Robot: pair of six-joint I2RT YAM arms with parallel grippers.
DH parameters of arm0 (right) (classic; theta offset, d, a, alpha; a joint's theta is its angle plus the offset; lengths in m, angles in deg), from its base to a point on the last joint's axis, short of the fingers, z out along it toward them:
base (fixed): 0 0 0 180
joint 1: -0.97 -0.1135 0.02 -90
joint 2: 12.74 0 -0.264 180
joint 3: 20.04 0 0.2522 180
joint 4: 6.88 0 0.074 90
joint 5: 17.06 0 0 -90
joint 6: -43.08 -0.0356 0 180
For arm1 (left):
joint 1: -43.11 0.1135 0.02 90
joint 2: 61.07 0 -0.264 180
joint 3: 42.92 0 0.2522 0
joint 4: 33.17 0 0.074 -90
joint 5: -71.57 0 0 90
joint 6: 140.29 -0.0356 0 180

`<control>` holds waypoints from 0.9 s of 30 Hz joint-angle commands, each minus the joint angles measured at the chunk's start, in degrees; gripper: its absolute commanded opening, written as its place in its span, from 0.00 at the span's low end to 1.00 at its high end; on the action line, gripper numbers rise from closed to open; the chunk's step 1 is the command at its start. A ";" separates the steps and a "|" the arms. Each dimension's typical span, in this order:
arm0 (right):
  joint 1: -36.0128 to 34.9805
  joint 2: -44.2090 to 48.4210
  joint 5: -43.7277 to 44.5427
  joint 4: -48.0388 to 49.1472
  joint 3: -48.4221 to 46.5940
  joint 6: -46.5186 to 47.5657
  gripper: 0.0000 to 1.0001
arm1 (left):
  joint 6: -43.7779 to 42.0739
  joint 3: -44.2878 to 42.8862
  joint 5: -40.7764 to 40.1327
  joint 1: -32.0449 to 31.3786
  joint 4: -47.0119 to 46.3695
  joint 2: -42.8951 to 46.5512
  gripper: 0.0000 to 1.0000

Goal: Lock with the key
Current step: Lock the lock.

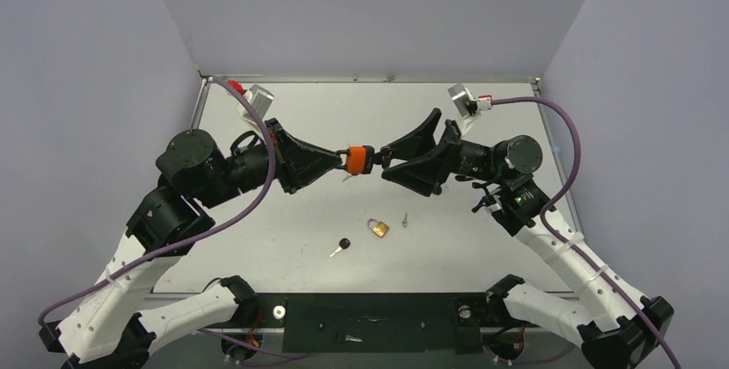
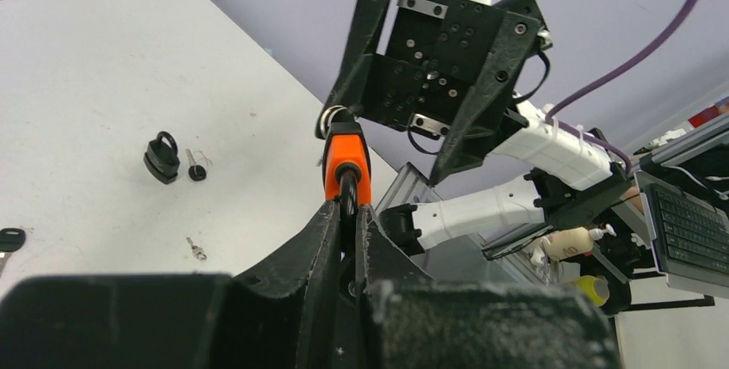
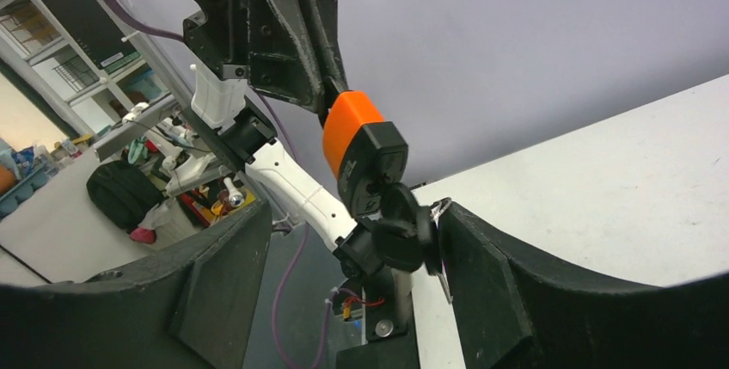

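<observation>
An orange padlock hangs in mid-air above the table's middle. My left gripper is shut on its dark shackle; in the left wrist view the jaws pinch the shackle with the orange body just past the tips. A black-headed key sticks out of the padlock's black underside. My right gripper is open. Its fingers stand wide apart on either side of the key head. The key's ring lies against the right finger; the left finger is well clear.
On the table below lie a brass padlock, a small silver key and a black-headed key. The left wrist view shows a dark padlock with a key beside it.
</observation>
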 commanded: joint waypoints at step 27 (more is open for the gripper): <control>-1.72 -2.88 -3.71 6.08 -1.58 0.03 0.25 | 4.76 -3.02 8.08 4.10 -7.80 0.18 0.00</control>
